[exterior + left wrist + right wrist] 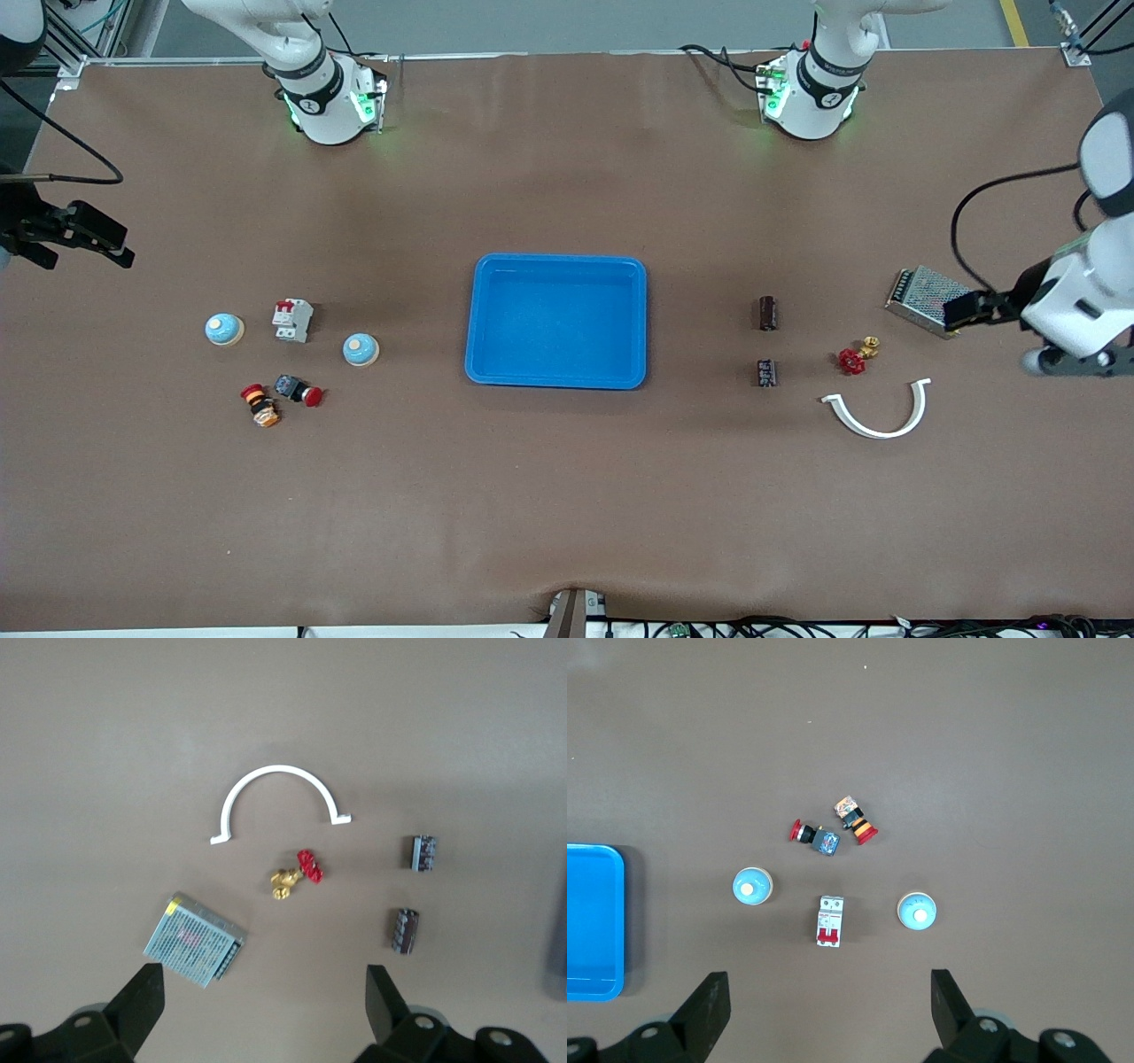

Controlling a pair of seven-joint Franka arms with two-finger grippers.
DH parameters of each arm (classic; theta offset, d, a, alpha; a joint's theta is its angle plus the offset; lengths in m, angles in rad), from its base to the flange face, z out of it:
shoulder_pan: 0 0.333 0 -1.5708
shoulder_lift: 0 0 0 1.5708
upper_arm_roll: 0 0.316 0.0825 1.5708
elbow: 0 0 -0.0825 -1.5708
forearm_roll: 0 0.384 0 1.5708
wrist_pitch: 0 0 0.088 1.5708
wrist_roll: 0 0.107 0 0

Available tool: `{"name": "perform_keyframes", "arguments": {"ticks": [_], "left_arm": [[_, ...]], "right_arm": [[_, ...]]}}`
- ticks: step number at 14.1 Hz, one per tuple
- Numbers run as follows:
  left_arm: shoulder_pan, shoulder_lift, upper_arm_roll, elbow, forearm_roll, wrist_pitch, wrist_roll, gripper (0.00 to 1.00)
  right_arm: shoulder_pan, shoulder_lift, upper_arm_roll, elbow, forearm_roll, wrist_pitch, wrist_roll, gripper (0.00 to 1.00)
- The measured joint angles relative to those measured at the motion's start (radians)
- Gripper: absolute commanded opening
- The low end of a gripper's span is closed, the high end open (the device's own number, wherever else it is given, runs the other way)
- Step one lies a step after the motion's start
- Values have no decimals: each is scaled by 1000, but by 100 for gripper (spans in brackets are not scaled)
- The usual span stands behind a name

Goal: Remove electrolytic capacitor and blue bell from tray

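Note:
Two dark cylindrical capacitors (768, 313) (767, 372) lie between the blue tray (556, 266) and the left arm's end of the table; they also show in the left wrist view (406, 930) (424, 852). Two light-blue bells (224, 329) (361, 349) stand toward the right arm's end, and show in the right wrist view (917, 912) (751, 887). My left gripper (970, 309) (266, 1005) is open and empty, up over the table beside a metal power supply. My right gripper (111, 244) (830, 1005) is open and empty, up over the table's right-arm end.
A metal power supply (926, 298), a red-handled brass valve (856, 356) and a white half ring (879, 412) lie by the capacitors. A white circuit breaker (293, 320) and two red push buttons (299, 390) (260, 405) lie by the bells.

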State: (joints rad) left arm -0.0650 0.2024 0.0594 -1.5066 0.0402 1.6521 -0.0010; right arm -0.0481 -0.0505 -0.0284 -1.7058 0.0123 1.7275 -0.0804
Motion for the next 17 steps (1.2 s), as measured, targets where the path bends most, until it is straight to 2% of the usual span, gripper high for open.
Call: {"name": "perform_keyframes", "arguments": {"ticks": [5,17], "left_arm": [[0,-106,5,-1,0,-85,1,100],[30,-153,8,-15,0,-116,39,100]], "right_arm": [[0,0,0,20,0,-1,0,100],[0,0,-5,51,0,-2,-1,100]]}}
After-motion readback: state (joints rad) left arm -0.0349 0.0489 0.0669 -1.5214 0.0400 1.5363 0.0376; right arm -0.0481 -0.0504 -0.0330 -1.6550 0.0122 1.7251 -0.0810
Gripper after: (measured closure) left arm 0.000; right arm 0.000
